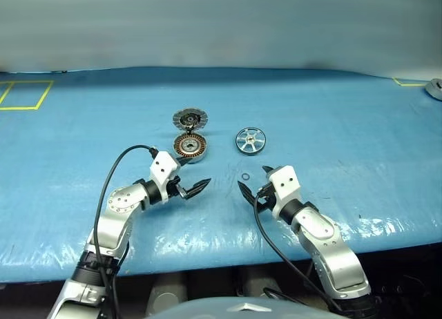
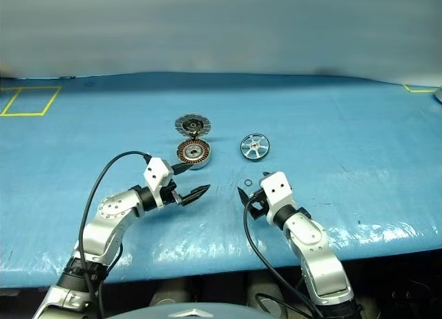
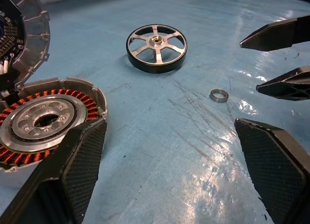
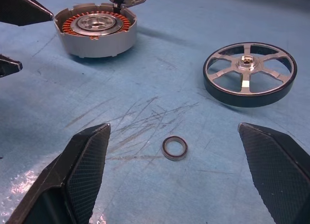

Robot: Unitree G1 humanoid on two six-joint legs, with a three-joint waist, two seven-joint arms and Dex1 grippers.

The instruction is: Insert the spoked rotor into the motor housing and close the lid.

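Blue table: spoked rotor beyond right hand.

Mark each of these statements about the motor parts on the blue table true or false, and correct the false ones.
1. The spoked rotor already sits inside the motor housing. False: it lies on the blue table, apart from the housing, on its right.
2. The lid stands open, hinged at the housing's far edge. True.
3. The right gripper holds the small ring. False: its jaws stand open, with the ring lying on the table between them.
4. The left gripper is open and empty. True.
5. Copper windings show inside the housing. True.
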